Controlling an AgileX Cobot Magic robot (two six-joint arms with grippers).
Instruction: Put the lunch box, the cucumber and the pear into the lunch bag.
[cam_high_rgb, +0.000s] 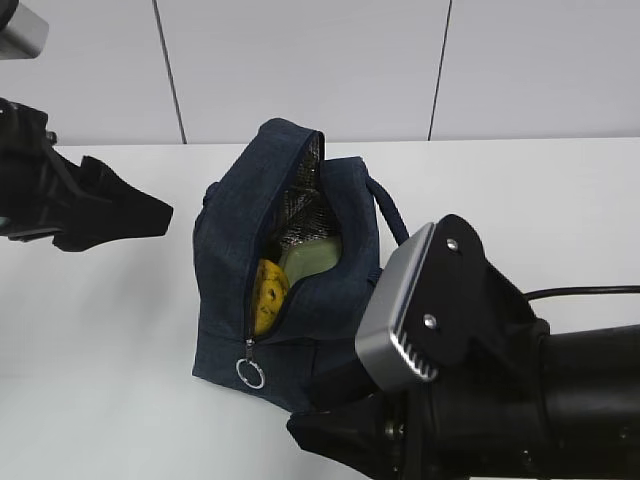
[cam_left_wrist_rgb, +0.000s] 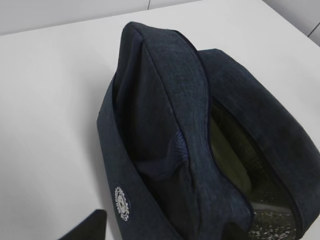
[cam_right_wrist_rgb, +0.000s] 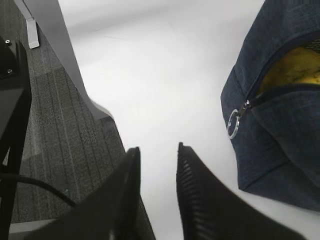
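Sitting on the white table (cam_high_rgb: 100, 340), the lunch bag (cam_high_rgb: 330, 300) is unzipped, with the pear (cam_high_rgb: 266, 292) and the lunch box (cam_high_rgb: 312, 258) tucked inside against the silvery lining. Can't spot the cucumber. Its ring pull (cam_high_rgb: 250, 373) hangs at the front. My right gripper (cam_right_wrist_rgb: 157, 165) hovers nearby, fingers slightly apart, pinching nothing. My left gripper (cam_high_rgb: 120, 205) sits well off, spread.

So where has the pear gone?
The pear sits inside the open lunch bag at mid-table in the exterior view, left of the lunch box.
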